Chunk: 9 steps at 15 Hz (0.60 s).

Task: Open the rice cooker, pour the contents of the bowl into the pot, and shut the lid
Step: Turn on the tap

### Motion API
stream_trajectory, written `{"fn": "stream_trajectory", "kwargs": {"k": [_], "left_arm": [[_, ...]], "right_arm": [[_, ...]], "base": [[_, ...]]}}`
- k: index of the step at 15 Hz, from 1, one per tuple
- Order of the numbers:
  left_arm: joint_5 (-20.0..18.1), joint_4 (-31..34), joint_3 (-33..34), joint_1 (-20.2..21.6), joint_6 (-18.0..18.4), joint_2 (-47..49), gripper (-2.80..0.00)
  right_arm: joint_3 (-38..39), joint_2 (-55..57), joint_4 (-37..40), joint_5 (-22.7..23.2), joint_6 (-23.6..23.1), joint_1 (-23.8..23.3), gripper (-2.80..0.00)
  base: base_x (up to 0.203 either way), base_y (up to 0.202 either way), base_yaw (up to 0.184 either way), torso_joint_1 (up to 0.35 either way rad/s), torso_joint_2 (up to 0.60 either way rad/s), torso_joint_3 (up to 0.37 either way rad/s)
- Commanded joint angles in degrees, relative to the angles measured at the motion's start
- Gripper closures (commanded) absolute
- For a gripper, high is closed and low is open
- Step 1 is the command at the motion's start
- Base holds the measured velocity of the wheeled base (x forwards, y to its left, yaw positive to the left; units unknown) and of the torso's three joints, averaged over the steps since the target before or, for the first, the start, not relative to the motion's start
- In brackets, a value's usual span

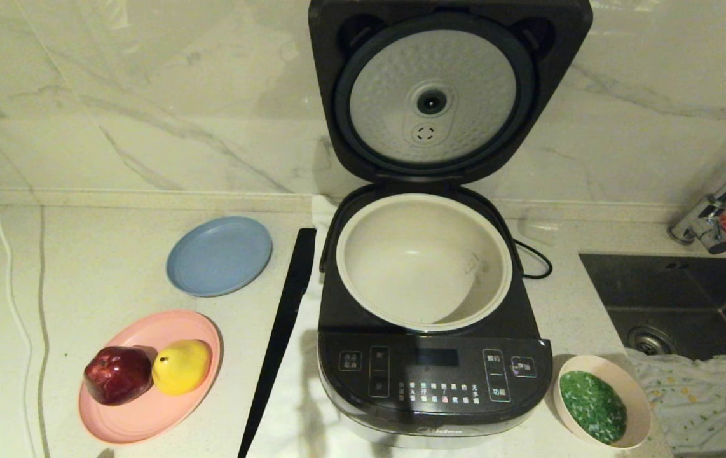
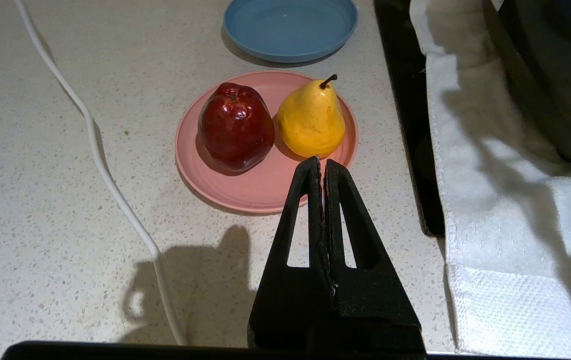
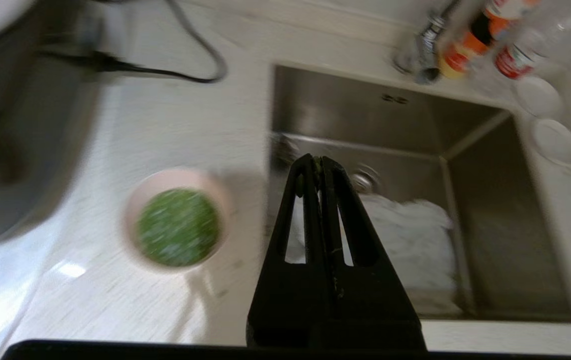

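Right wrist view: the right gripper [image 3: 320, 161] is seen with its fingers pressed together on nothing, held above the front edge of the sink [image 3: 485, 280]; a white cloth [image 3: 405, 240] is seen lying in the sink beyond the fingertips; the bowl [image 3: 176, 226] is found left of centre in the frame, on the counter [image 3: 175, 125], filled with the contents [image 3: 178, 227], green bits with white grains. In the left wrist view the left gripper [image 2: 322, 162] is likewise shown closed and empty, just short of the pink plate [image 2: 260, 192], on which a red apple [image 2: 235, 126] and a yellow pear [image 2: 310, 120] are set side by side; a blue plate [image 2: 290, 25] is seen at the top of the frame. In the head view the rice cooker [image 1: 433, 375] is placed at centre; the lid [image 1: 449, 89] is raised upright at the top of the frame, and the pot [image 1: 423, 261] is shown bare inside; the bowl is seen at lower right, just beside the cooker's front corner.
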Motion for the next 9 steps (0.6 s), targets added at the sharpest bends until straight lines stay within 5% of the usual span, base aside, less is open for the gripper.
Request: {"fn": "stream_trajectory", "kwargs": {"k": [1,6,9], "left_arm": [[-0.01,-0.02,0.26,0.01,0.05,0.02,0.0],[-0.01,-0.02,0.26,0.01,0.05,0.02,0.0],[-0.01,-0.02,0.26,0.01,0.05,0.02,0.0]], "right_arm": [[-4.65,19.53,-3.94,-4.34,-0.31,-0.63,0.0],[-10.77,46.37,-24.36,-20.98,-1.05,-1.11,0.0],[-15.91,59.32,-33.14,-26.45,-1.29,-2.57,0.0]], "base": [[0.0,0.0,0.0,0.0,0.0,0.0],[0.0,0.0,0.0,0.0,0.0,0.0],[0.0,0.0,0.0,0.0,0.0,0.0]]}}
